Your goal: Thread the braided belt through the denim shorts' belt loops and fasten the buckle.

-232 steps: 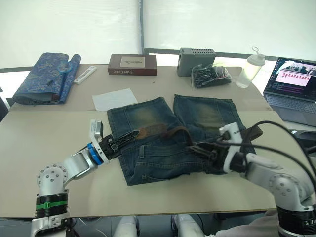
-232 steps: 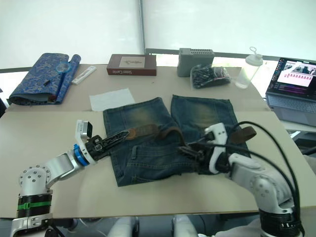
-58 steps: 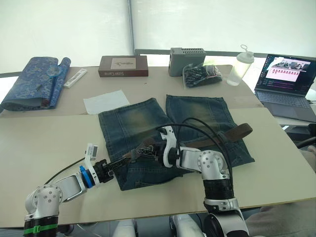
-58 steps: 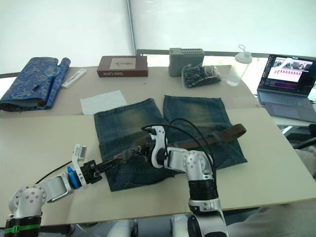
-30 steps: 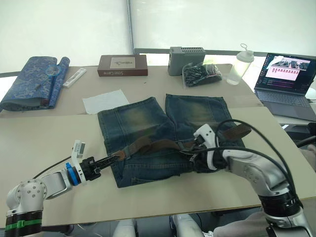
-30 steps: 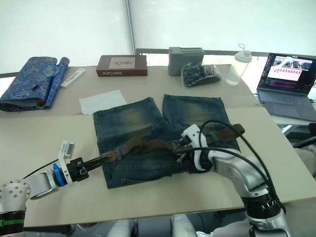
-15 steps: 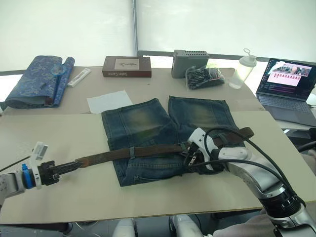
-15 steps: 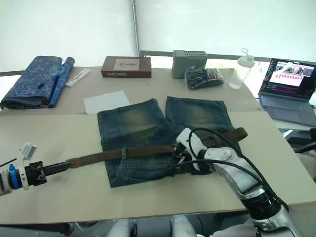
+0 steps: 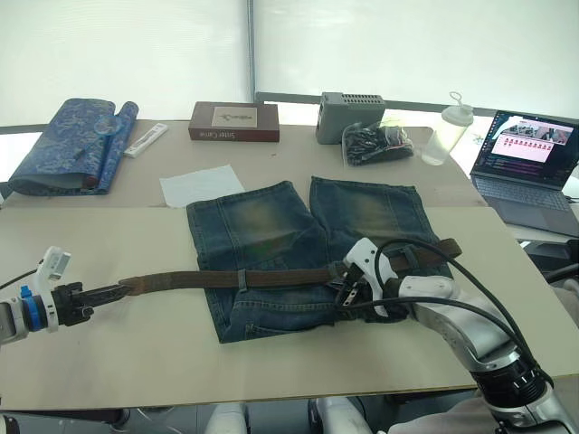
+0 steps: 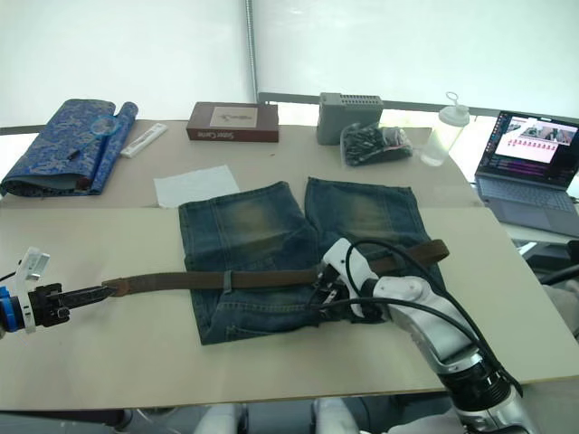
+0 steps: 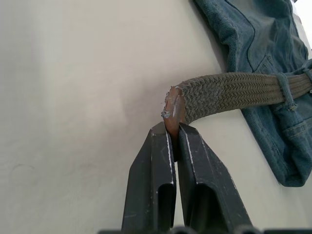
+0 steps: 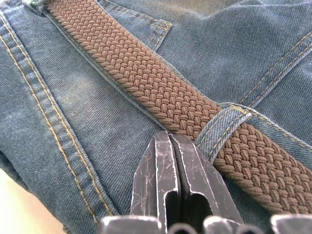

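Note:
The denim shorts (image 9: 262, 221) lie flat in the middle of the table. The braided belt (image 9: 289, 276) stretches straight across the waistband, under a belt loop (image 9: 242, 278), and runs out well past the shorts' left side. My left gripper (image 9: 116, 291) is shut on the belt's leather tip (image 11: 171, 105) just above the tabletop. My right gripper (image 12: 168, 139) is shut with nothing between its fingers. It presses on the denim right beside the belt and another belt loop (image 12: 225, 122). The belt's far end (image 9: 452, 246) lies on the right leg. I cannot make out the buckle.
Along the table's back edge lie a blue patterned fabric roll (image 9: 68, 145), a brown box (image 9: 233, 120), a grey box (image 9: 350, 104), a bag of black parts (image 9: 377, 140) and a plastic bottle (image 9: 448, 128). A laptop (image 9: 529, 158) stands at the right. White paper (image 9: 201, 183) lies behind the shorts.
My left gripper has drawn the belt tip far to the left, pulling the slack belt straight through the loop. The right gripper has stayed on the waistband.

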Robot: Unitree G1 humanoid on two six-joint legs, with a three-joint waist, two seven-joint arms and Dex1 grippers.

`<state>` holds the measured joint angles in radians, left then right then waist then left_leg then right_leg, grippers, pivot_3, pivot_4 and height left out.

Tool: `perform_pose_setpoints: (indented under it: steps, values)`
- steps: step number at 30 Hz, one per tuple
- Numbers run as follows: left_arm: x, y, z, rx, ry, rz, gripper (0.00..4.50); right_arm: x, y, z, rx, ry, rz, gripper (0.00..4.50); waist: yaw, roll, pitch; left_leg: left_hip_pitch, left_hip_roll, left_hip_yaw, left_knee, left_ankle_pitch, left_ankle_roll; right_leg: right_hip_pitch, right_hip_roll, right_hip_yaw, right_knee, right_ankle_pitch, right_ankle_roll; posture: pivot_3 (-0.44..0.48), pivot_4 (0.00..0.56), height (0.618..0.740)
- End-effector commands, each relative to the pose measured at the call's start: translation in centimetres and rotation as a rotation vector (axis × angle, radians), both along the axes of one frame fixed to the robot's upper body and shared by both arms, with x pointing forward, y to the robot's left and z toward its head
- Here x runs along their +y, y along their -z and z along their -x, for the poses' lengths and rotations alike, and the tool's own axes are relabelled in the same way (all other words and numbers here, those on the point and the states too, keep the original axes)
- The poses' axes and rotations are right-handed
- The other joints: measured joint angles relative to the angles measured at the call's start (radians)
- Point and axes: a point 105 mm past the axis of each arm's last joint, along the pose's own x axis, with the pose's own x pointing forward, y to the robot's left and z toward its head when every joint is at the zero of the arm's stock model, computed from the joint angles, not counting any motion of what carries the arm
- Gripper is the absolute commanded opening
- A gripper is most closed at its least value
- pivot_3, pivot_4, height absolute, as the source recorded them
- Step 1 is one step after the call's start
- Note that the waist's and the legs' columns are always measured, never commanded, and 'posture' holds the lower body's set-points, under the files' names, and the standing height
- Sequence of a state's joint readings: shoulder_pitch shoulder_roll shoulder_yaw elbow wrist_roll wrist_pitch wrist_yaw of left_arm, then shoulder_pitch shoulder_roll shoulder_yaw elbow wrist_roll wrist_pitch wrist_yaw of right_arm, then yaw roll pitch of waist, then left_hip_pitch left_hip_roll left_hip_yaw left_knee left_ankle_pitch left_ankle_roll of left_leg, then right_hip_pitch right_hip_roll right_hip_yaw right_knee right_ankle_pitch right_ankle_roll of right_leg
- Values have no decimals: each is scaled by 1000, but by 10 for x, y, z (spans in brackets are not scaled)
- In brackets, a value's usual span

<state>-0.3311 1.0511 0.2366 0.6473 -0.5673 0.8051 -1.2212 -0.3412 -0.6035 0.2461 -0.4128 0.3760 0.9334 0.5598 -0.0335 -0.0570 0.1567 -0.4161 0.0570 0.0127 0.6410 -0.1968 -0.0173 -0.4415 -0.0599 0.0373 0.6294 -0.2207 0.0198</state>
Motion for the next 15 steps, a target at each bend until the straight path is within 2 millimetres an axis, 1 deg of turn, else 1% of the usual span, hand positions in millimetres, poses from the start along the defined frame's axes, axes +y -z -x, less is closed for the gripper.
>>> perform_pose_setpoints:
  steps: [1, 3, 7, 12, 15]
  values:
    - [42, -12, -5, -61, -191, -129, 0, -13, 26, 4, 103, 79, 53, 44, 3, -1, 0, 0, 0, 0, 0, 0, 0, 0, 0, -1, 0, 0, 0, 0, 150, 718]
    - [54, -11, -6, -66, -247, -167, 0, -13, 26, 3, 104, 96, 47, 44, 5, -1, -1, 1, 1, 0, 0, 0, 0, 0, 0, -2, 0, 0, 0, 0, 150, 718]
    - [68, -1, -3, -49, -290, -257, 0, -15, 23, -4, 106, 144, 14, 44, 4, -1, -1, 2, 2, 2, 0, 0, 0, 1, 0, -2, 1, 1, -1, 0, 150, 718]
    - [88, -10, -11, -91, -420, -352, 0, -17, 19, -12, 85, 183, 2, 44, 8, -1, -1, 7, 8, 6, 0, 0, 0, 2, 1, -6, 1, 3, -4, 0, 150, 718]
    - [97, -17, -16, -113, -480, -402, 0, -16, 17, -14, 81, 189, -2, 44, 14, -1, -1, 9, 11, 7, 0, -1, -2, 3, 1, -11, 2, 4, -5, 0, 150, 718]
